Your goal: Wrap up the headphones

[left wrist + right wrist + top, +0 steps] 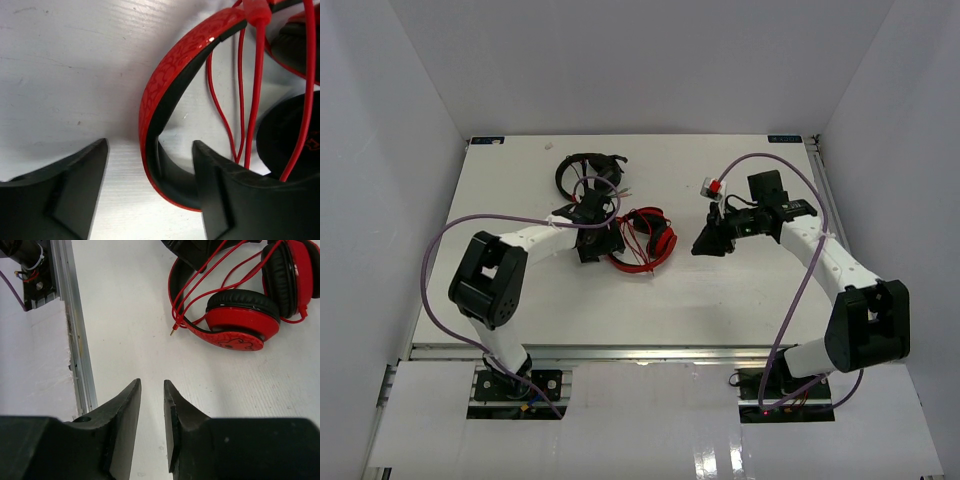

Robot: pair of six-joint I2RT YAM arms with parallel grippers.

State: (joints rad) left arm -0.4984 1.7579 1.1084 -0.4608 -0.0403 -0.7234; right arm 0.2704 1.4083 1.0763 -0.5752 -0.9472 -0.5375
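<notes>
Left gripper (150,145) spread astride headphones (170,75) band; right gripper (151,382) barely parted (over table (125,315), well apart)

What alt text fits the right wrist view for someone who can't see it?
Red headphones lie on the white table, thin red cable looped loosely over them, plug end free. The right pincer, empty and slightly parted, fills the foreground, apart from them.

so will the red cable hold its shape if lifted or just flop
Probably flops: the cable is thin and lies in loose loops. Its free plug would likely dangle. The headband looks rigid, so it should keep its curve.
</notes>
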